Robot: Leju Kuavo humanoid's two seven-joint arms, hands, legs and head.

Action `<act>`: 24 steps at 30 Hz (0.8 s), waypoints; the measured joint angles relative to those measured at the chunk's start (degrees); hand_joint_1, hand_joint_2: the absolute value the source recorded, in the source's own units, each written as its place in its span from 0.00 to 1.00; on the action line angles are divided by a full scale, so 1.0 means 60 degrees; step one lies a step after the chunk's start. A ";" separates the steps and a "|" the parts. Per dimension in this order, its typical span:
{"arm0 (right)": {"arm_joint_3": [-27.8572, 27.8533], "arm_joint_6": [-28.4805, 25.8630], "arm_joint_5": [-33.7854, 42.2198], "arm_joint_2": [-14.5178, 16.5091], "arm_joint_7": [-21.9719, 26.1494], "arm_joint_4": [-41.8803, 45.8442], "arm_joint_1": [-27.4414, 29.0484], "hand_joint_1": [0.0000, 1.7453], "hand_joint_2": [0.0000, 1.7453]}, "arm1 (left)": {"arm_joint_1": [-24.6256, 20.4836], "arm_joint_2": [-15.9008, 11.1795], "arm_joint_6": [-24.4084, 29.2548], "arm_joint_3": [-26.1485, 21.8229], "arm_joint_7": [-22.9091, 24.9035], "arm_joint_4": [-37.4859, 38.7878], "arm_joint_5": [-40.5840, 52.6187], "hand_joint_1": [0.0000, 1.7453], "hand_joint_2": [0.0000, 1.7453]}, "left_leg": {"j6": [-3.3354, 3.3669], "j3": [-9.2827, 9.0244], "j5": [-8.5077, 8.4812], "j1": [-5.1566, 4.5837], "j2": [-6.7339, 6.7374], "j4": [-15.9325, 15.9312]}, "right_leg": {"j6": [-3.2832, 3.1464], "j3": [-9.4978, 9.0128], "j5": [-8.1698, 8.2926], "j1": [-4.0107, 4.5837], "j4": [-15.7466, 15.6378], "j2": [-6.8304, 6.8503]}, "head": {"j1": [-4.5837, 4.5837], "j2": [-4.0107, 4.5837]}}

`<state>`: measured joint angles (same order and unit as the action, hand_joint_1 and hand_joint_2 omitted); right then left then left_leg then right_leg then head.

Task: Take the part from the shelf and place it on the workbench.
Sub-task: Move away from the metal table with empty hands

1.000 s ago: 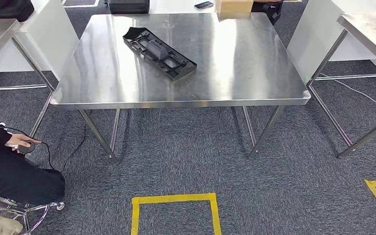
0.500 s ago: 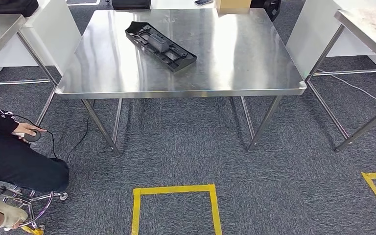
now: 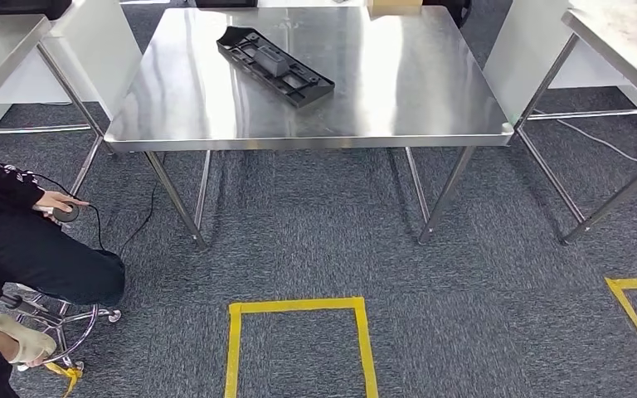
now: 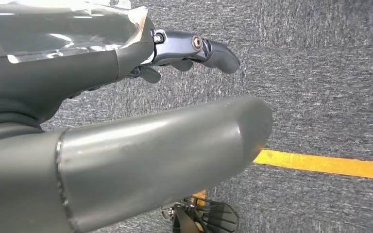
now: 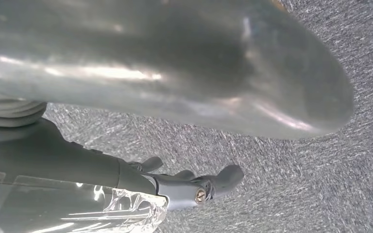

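Head view shows the black part (image 3: 275, 66) lying flat on the steel table (image 3: 431, 99), toward its far left. Left hand (image 4: 126, 82) and right hand (image 5: 141, 145) hang over carpet, fingers apart, holding nothing. Placement looks done; next is likely stepping away.
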<state>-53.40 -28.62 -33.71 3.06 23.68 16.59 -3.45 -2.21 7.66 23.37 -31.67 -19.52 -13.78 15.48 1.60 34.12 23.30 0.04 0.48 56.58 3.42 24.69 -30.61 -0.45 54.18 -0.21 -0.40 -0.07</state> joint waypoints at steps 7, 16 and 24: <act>-0.0003 0.0001 -0.0006 0.0022 -0.0037 0.0029 -0.0004 0.00 0.00 | 0.0023 -0.0008 -0.0015 -0.0004 0.0001 -0.0002 0.0039 0.00 0.00 | -0.0190 0.0326 0.0786 0.0063 -0.0061 0.0644 | -0.0414 0.0300 0.0254 -0.0148 0.0015 0.0044 | 0.0074 0.0000; -0.0010 0.0299 -0.0053 0.0043 0.0020 0.0107 0.0002 0.00 0.00 | 0.0008 0.0005 -0.0056 -0.0004 0.0025 -0.0020 0.0111 0.00 0.00 | -0.0202 -0.0910 0.1125 0.0121 -0.0145 0.0155 | -0.0237 0.1128 0.0710 -0.0044 0.0455 0.0097 | 0.0084 0.0000; -0.0010 0.0342 -0.0147 0.0055 0.0057 0.0117 0.0029 0.00 0.00 | 0.0015 0.0029 -0.0056 -0.0035 0.0128 -0.0024 0.0108 0.00 0.00 | 0.0309 -0.0285 0.0610 0.0071 -0.0051 0.0085 | -0.0182 0.2224 -0.0760 -0.0075 0.3266 0.0069 | 0.0003 0.0000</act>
<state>-53.46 -26.56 -34.59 3.39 24.02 17.29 -3.28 -2.12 7.83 23.04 -31.88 -18.75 -13.92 16.13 3.45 32.41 26.95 0.47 0.18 57.09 2.33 38.03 -35.17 -0.90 73.78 0.20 -0.38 -0.07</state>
